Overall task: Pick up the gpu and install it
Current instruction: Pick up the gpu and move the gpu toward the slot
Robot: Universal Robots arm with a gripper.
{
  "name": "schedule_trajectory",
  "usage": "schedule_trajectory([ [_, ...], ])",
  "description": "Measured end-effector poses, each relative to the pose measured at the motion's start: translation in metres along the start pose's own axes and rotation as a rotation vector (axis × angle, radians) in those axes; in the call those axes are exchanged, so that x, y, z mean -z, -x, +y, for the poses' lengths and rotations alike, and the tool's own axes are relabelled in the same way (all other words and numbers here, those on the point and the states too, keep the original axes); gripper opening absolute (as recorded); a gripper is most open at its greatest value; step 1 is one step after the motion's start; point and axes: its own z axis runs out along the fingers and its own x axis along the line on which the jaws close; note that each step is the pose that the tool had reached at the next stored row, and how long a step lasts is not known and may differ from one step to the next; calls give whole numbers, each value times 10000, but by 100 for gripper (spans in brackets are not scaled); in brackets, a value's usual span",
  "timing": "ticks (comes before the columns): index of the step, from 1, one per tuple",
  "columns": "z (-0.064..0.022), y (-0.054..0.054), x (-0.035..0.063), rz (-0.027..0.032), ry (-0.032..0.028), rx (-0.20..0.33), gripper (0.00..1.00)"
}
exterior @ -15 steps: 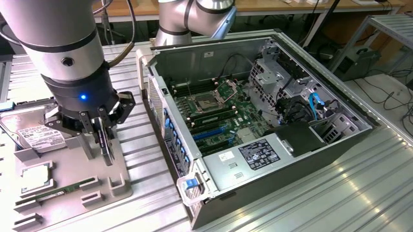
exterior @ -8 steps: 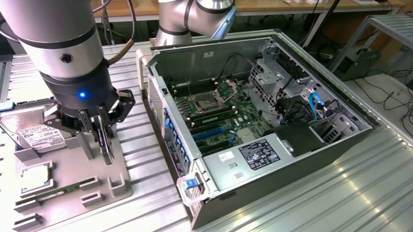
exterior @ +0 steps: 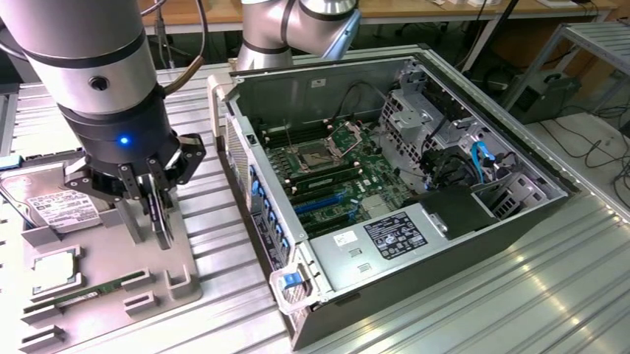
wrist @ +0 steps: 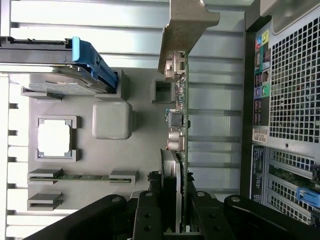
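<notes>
The gpu (exterior: pixel 161 221) is clamped edge-up between the fingers of the gripper (exterior: pixel 147 200), over the tray at the exterior view's left.

1. Table (exterior: pixel 473 295): ribbed metal surface carrying every item below.
2. Computer case (exterior: pixel 551 193): lies on its side at the exterior view's right, side panel off, motherboard (exterior: pixel 340 173) exposed. In the wrist view its perforated rear panel (wrist: pixel 295 75) stands beside the card.
3. Arm (exterior: pixel 94 66): descends vertically over the tray.
4. Tray (exterior: pixel 108 247): grey moulded fixture with separate holders, just beside the case.
5. Gripper (wrist: pixel 175 212): the black fingers (wrist: pixel 147 215) are drawn narrow, one on each flat face of the card, gripping it near one end.
6. The gpu (wrist: pixel 181 125), wrist view: the card is seen edge-on and runs straight out from between the fingers. Its pale metal bracket (wrist: pixel 187 25) is at the far end, away from the grip. The card stands upright, its lower edge close to the tray; contact with the tray cannot be determined.
7. Hard drive (exterior: pixel 54 206): silver, white label, seated in its holder at the tray's far corner, apart from the card.
8. Processor (exterior: pixel 54 262): square, in its recess.
9. Memory stick (exterior: pixel 94 291): narrow, green, in its slot at the near end of the tray.
</notes>
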Motion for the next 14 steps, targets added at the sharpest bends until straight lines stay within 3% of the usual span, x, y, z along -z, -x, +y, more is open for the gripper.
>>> schedule_trajectory([
  [14, 5, 2, 82, 4, -1, -1, 28],
])
